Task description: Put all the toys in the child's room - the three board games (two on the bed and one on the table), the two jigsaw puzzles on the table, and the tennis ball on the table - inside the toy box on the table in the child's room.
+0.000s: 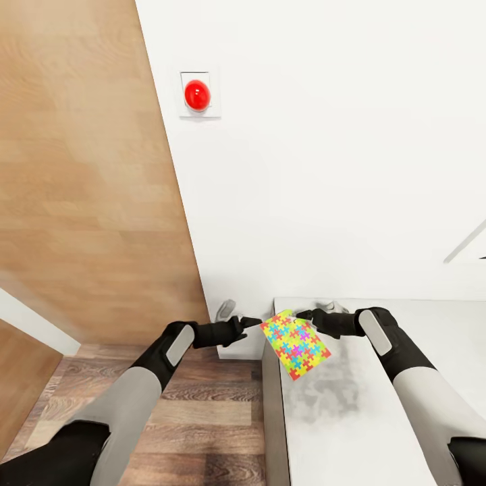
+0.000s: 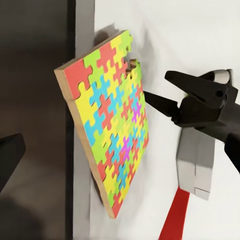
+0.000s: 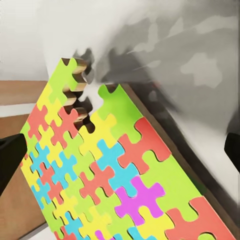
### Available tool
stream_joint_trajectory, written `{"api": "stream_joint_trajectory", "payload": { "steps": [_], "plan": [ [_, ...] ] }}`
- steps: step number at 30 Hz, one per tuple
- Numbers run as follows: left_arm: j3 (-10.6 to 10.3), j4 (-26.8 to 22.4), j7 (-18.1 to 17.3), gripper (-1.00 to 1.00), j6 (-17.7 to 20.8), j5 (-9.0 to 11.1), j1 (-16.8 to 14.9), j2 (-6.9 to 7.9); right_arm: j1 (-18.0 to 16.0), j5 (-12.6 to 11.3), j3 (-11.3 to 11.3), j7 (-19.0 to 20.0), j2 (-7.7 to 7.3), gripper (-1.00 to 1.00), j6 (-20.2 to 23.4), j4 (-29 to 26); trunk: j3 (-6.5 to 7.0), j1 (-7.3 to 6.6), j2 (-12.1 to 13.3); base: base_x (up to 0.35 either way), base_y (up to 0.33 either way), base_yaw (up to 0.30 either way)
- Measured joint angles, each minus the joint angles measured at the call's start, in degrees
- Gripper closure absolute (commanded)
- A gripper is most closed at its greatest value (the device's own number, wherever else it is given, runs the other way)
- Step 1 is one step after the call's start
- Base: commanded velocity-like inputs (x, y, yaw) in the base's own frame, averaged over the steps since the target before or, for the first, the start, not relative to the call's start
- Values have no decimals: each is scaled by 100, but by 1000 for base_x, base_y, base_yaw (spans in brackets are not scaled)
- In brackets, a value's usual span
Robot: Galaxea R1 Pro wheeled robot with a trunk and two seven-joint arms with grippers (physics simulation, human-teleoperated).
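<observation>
One jigsaw puzzle point(image 1: 295, 343) with its pink, yellow, green and blue piece pattern stands tilted on an edge at the left end of the light-grey table point(image 1: 364, 405). My left gripper point(image 1: 255, 322) is just off the table's end at the puzzle's left corner, open. My right gripper point(image 1: 302, 315) reaches in over the table from the other side. It is open, with its fingertips close to the puzzle's coloured face point(image 2: 112, 125). In the right wrist view the puzzle point(image 3: 110, 170) lies between the spread fingers point(image 3: 10, 160). The toy box, board games, tennis ball and bed are out of view.
A white wall stands right behind the table, with a red round button point(image 1: 196, 94) on a pale plate. A wood panel point(image 1: 81, 169) stands to the left. Wood-plank floor point(image 1: 202, 405) lies beside the table's left end.
</observation>
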Motion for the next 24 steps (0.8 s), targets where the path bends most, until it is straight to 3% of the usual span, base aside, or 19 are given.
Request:
{"api": "stream_joint_trajectory", "payload": {
  "steps": [24],
  "plan": [
    [-103, 78, -137, -100, -87, 16, 5, 44, -23, 50, -3, -4, 4, -100, -8, 20, 0, 1, 0, 0, 0, 0]
  ]
}}
